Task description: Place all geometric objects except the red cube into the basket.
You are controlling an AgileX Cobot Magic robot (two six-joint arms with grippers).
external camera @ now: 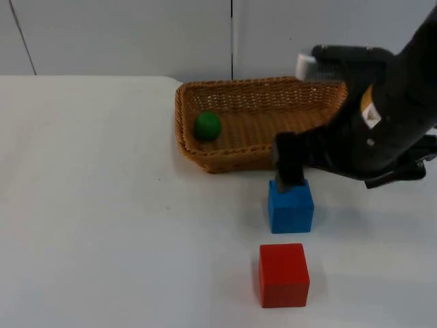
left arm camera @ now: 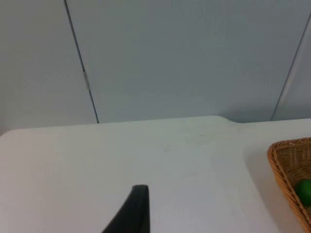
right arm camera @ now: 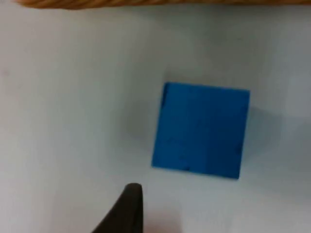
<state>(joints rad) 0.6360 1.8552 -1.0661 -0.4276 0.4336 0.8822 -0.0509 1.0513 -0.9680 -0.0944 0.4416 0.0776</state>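
The red cube (external camera: 283,275) sits nearest, the blue cube (external camera: 291,206) just behind it. The right gripper (external camera: 289,179) hangs over the blue cube, finger spacing unclear. Behind them, the basket (external camera: 205,156) holds a green ball (external camera: 207,126). Wide bare table (external camera: 89,205) lies leftward.

White table top (external camera: 102,225) ends at grey partition wall (external camera: 116,34), seamed.

A blue cube (external camera: 291,207) sits flat on the table just in front of the wicker basket (external camera: 225,160), which holds a green ball (external camera: 207,126). The red cube (external camera: 283,275) stands nearer the camera, apparently not touching the blue one.
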